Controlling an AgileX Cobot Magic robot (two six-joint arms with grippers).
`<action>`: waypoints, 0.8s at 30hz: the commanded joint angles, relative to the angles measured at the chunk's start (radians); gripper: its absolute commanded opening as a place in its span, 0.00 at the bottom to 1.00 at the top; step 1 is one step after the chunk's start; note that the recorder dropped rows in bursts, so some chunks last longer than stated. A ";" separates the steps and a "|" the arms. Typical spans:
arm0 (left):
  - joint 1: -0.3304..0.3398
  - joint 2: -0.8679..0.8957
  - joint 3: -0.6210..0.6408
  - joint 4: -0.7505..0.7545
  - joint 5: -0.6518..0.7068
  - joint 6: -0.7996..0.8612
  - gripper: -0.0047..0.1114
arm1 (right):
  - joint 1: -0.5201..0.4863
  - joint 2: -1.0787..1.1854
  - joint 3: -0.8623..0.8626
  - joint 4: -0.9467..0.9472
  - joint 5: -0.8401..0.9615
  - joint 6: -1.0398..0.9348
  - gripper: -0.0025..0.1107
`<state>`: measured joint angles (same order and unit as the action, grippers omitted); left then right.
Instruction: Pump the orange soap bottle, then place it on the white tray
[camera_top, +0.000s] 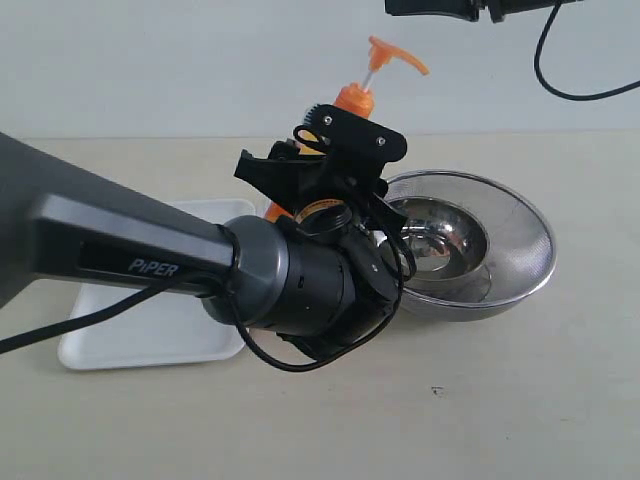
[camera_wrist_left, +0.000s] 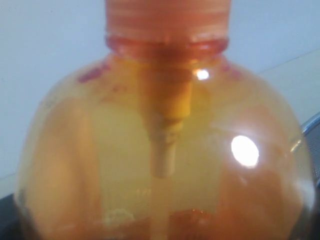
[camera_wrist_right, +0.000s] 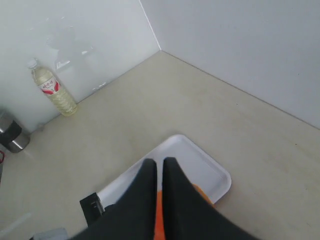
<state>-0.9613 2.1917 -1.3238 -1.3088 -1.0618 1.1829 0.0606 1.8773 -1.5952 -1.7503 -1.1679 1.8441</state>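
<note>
Exterior: the bottle (camera_top: 356, 100) stands between the tray (camera_top: 140, 340) on the left and a bowl (camera_top: 520, 250) on the right. The left gripper (camera_top: 325, 170) hides its base, and its opening cannot be told. The right gripper (camera_top: 435, 8) hangs high above.

Left wrist: the bottle's shoulder fills the frame.

Right wrist: the right gripper is nearly closed and empty, with the tray below.

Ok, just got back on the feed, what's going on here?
The left gripper is at the orange soap bottle, next to the steel bowl; its grip is hidden. The right gripper hangs above the pump head, jaws together, clear of it. The white tray lies alongside.
</note>
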 joint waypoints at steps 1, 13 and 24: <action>-0.004 -0.015 -0.014 0.040 -0.060 0.021 0.08 | -0.002 -0.009 -0.014 0.006 -0.006 0.007 0.02; -0.004 -0.015 -0.014 0.042 -0.062 0.025 0.08 | -0.004 -0.076 -0.013 0.006 0.140 -0.126 0.02; -0.004 -0.015 -0.014 0.042 -0.062 0.030 0.08 | -0.004 -0.076 -0.011 0.006 0.249 -0.954 0.02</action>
<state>-0.9613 2.1917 -1.3238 -1.3088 -1.0618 1.1919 0.0606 1.8115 -1.6029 -1.7503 -0.9824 1.0450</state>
